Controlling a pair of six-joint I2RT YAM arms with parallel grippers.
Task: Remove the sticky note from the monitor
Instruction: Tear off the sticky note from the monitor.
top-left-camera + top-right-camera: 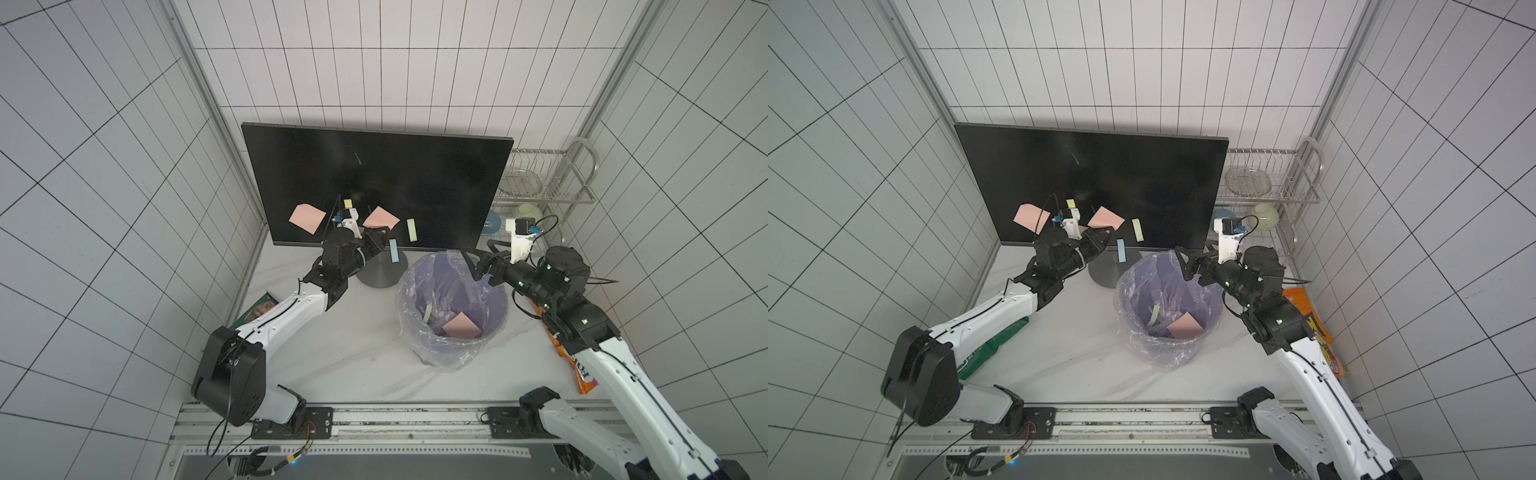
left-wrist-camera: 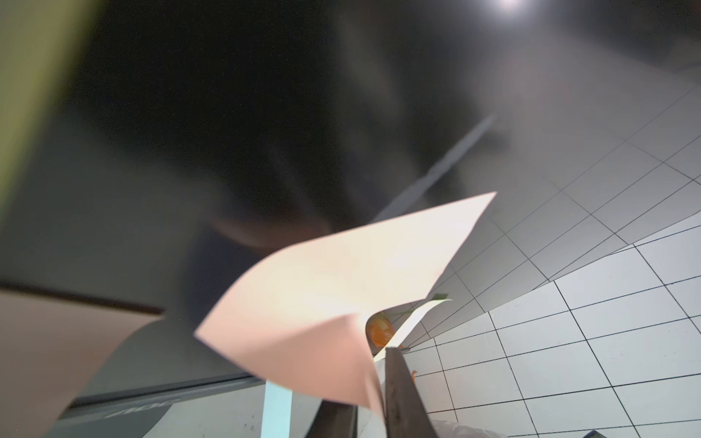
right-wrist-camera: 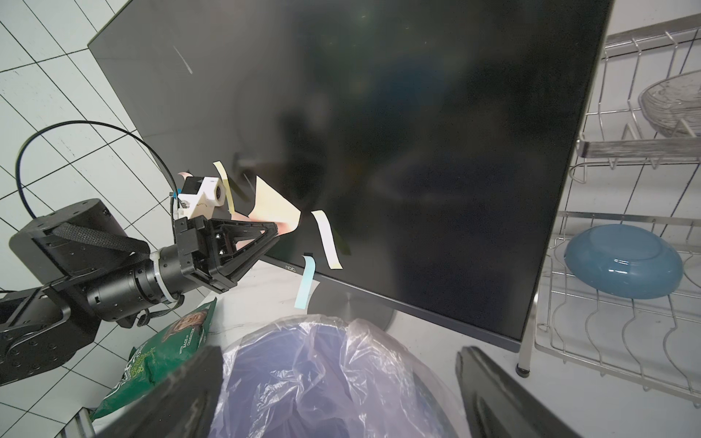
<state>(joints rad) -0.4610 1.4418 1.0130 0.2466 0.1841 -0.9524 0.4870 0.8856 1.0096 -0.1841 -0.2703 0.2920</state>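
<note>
The black monitor [image 1: 415,174] [image 1: 1133,174] [image 3: 417,132] stands at the back on a round grey stand [image 1: 380,274]. Its lower screen carries a pink sticky note [image 1: 307,217], a small yellow one [image 1: 348,203], a yellow strip [image 1: 411,229] and a blue strip [image 1: 394,250]. A second pink sticky note [image 1: 381,216] [image 2: 341,284] [image 3: 273,206] curls away from the screen. My left gripper [image 1: 386,230] [image 1: 1109,229] [image 2: 373,413] [image 3: 280,227] is shut on its lower corner. My right gripper [image 1: 478,266] [image 1: 1187,262] [image 3: 341,398] hangs open and empty over the bin's far rim.
A bin with a purple liner [image 1: 440,357] [image 3: 322,379] stands before the monitor and holds a pink note [image 1: 460,326] and a yellow strip [image 1: 428,312]. A wire dish rack [image 1: 540,183] with bowls is at the back right. A green snack bag [image 3: 159,349] lies left, an orange bag [image 1: 582,374] right.
</note>
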